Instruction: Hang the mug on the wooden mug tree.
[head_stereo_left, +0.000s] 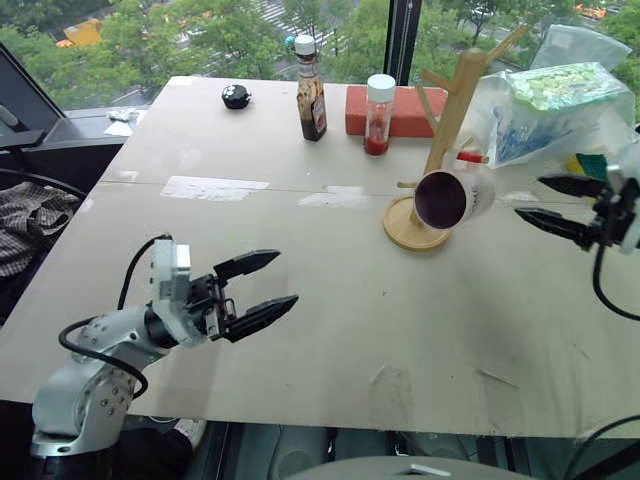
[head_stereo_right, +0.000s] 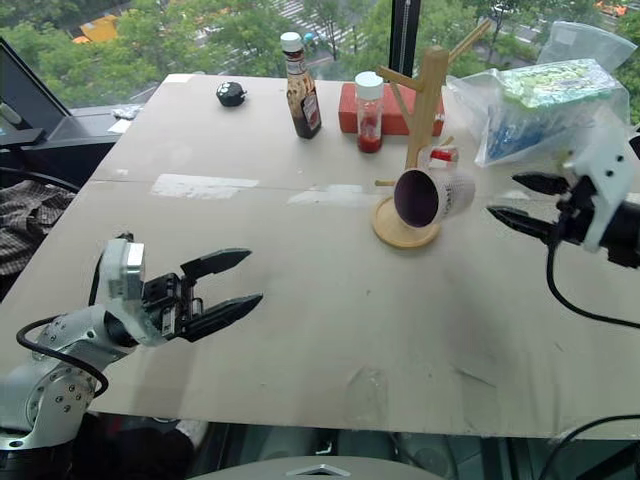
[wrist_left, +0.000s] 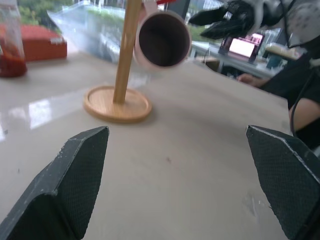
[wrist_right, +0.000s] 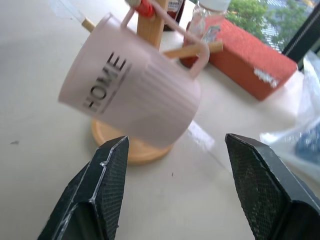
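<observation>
- The pale pink cylindrical mug (wrist_right: 131, 97) with a dark maroon inside reads "HOME" in dark capitals down its side, and it hangs by its handle on a low peg of the tall light-wood mug tree (head_stereo_left: 452, 118), tilted, mouth towards the near edge of the table.
- The mug tree's round flat base sits on the pale grey table (head_stereo_left: 330, 300), over towards the right edge, about midway back.
- One right gripper (head_stereo_left: 549, 204) hangs just right of the mug, apart from it, black fingers spread wide with nothing between them.
- One left gripper (head_stereo_left: 261, 285) hovers over the near left part of the table, well apart from the mug, fingers wide and holding nothing.
- Along the far edge stand one dark brown sauce bottle (head_stereo_left: 310, 92) with a white cap, its label too small to read, and one clear white-capped jar (head_stereo_left: 379, 114) with red contents.
- Behind the jar lies one red-orange brick-shaped block (head_stereo_left: 392, 109); a small black round object (head_stereo_left: 236, 96) sits further left.
- A clear plastic bag (head_stereo_left: 552, 110) with green and blue contents crowds the far right corner, right behind the mug tree.
</observation>
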